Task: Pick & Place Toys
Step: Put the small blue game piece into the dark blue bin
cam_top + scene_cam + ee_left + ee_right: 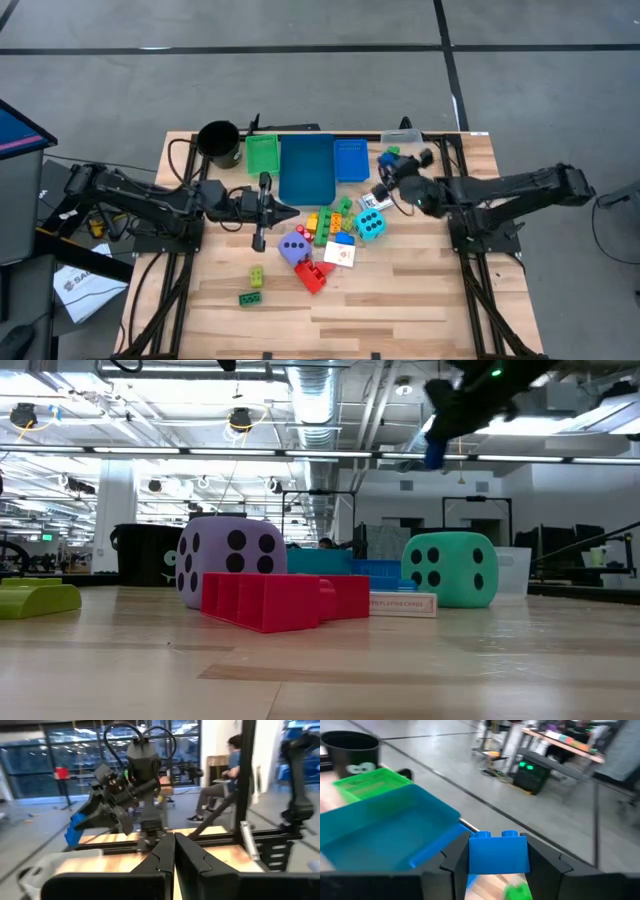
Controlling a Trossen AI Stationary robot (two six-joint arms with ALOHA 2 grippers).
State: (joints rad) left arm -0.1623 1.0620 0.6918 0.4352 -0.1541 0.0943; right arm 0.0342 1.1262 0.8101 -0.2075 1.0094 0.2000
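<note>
Partly hidden blue brick point(498, 852) between pincer point(498, 862) fingers

Centre of table point(400, 300) blocked by toy cluster: purple dice point(293, 248), teal dice point(370, 225), red brick point(312, 275), bricks between. Far edge lined with black cup point(219, 142) and trays point(306, 166). Near strip bare, apart from two green bricks point(254, 287) at left.
</note>
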